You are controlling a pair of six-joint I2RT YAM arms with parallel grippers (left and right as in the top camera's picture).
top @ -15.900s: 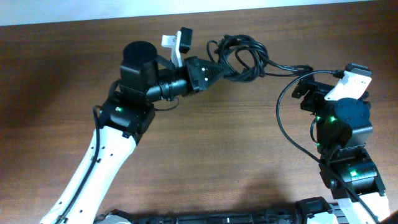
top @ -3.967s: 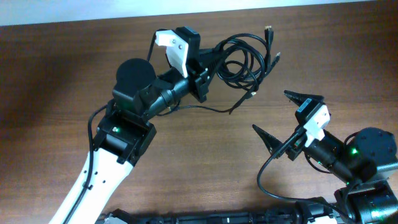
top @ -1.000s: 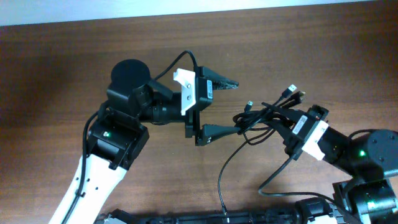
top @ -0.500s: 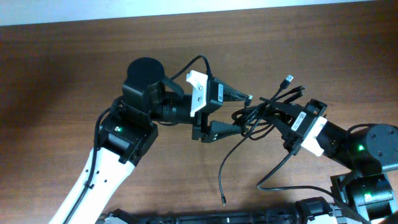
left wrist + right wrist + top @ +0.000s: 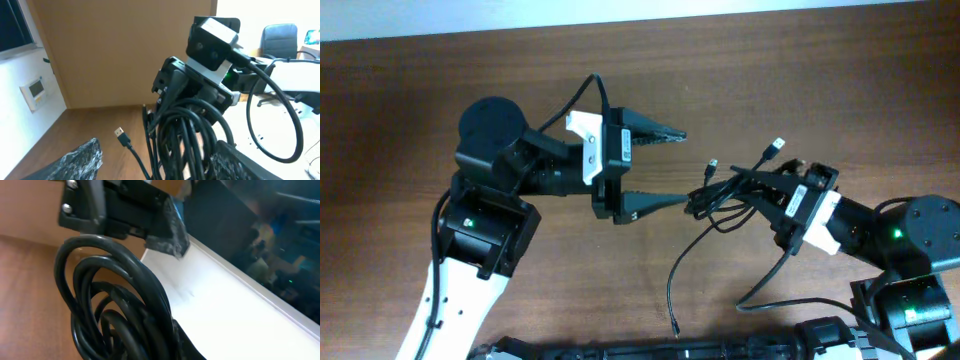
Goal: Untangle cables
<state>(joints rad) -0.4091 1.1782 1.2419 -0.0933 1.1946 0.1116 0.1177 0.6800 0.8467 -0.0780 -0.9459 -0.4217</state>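
The right pincer is pressed together on the cables. It seems to hold the black bundle up off the brown wooden bench, with the bundle's long axis running roughly left to right, out from the pinch toward the other arm. The left pincer stands spread, its opening facing the bundle's free end. Its lower finger reaches just beside the outermost loops, though whether it touches them cannot be told from above. The cables thus lie just to the robot's right of the left pincer, which grips nothing and looks well placed to take a loop. Two plug ends stick out beyond the bundle, and one loose strand trails toward the near edge. The left wrist view shows the loops packed tightly together. A pale wall bounds the bench's far side.
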